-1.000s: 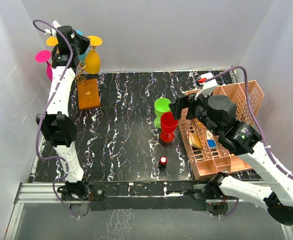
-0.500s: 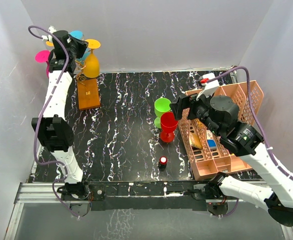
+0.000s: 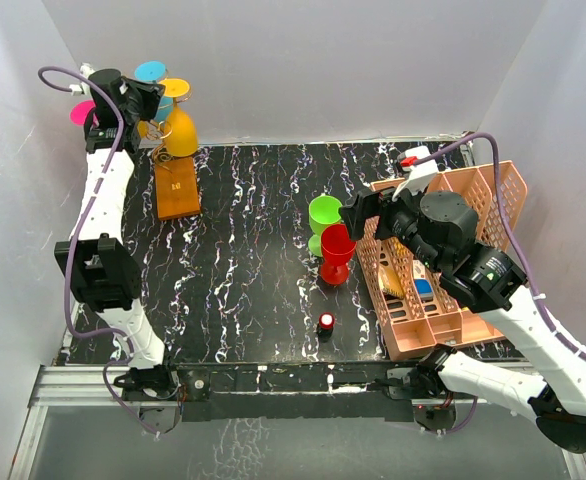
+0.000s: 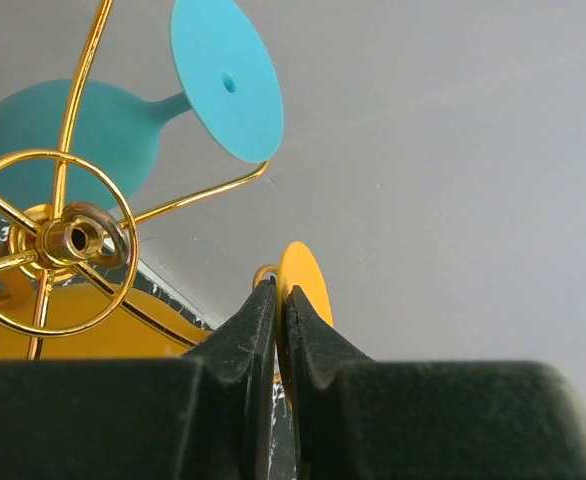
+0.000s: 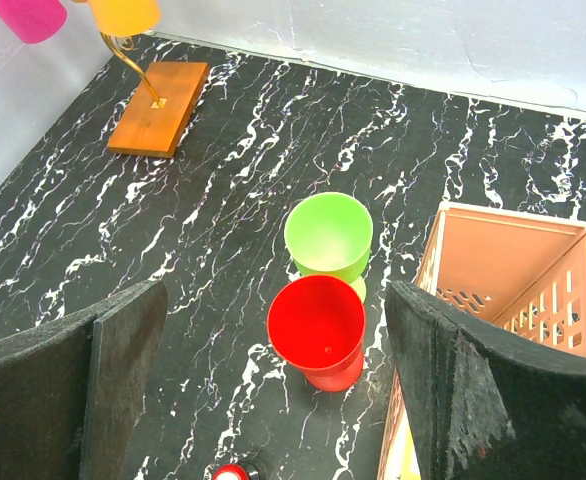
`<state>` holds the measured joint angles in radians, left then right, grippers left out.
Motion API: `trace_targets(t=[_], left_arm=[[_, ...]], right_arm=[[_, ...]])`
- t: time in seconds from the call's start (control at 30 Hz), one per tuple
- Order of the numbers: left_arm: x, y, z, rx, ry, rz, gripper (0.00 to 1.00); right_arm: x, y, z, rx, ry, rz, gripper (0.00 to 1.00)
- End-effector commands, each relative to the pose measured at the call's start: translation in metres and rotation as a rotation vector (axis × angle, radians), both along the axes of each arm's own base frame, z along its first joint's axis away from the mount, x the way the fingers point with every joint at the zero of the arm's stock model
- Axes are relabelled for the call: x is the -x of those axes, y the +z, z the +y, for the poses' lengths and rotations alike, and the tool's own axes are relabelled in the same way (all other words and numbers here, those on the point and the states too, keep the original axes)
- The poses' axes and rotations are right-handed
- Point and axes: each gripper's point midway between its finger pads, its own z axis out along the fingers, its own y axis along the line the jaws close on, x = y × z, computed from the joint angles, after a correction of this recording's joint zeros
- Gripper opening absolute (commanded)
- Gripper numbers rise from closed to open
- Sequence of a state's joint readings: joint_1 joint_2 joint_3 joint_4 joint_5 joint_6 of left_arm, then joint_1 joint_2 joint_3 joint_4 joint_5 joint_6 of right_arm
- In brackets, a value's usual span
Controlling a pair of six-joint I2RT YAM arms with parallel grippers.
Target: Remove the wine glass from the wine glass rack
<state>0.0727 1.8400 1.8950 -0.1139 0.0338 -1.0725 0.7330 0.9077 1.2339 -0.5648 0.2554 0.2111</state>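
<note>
upper left of frame: left jaws clamp yellow wine glass (image 3: 181, 135) foot, likely to slide it off wine glass rack (image 3: 176, 188); right jaws open, idle.

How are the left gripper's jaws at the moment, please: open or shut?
Shut. In the left wrist view, the left gripper pinches the thin foot of the orange wine glass, with its fingers nearly touching.

Both arms (image 3: 103, 200) white w/ black joints (image 3: 98, 275), purple cables (image 3: 69, 295), black tools (image 4: 278, 300); red mark (image 3: 488, 265) on right.
</note>
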Motion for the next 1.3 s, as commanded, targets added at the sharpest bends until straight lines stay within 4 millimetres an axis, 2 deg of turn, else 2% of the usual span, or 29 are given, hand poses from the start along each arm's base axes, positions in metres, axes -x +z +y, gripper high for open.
trace_targets(t=[0.0, 0.4, 0.6, 0.87, 1.27], left_arm=[[0.005, 0.048, 0.014, -0.002, 0.051, -0.105, 0.0], [-0.011, 0.046, 0.028, 0.031, 0.134, -0.082, 0.0], [-0.022, 0.039, 0.03, 0.065, 0.146, -0.069, 0.0], [-0.042, 0.029, 0.017, 0.126, 0.083, -0.049, 0.0], [-0.037, 0.039, -0.009, 0.114, 0.017, -0.073, 0.0]], right_arm=[[-0.001, 0.021, 0.004, -0.05, 0.01, -0.053, 0.99], [-0.001, 0.02, 0.002, -0.046, 0.003, -0.055, 0.99], [-0.001, 0.019, 0.002, -0.044, 0.0, -0.054, 0.99], [-0.002, 0.018, 0.001, -0.042, -0.005, -0.051, 0.99], [-0.004, 0.015, 0.003, -0.038, -0.005, -0.045, 0.99]])
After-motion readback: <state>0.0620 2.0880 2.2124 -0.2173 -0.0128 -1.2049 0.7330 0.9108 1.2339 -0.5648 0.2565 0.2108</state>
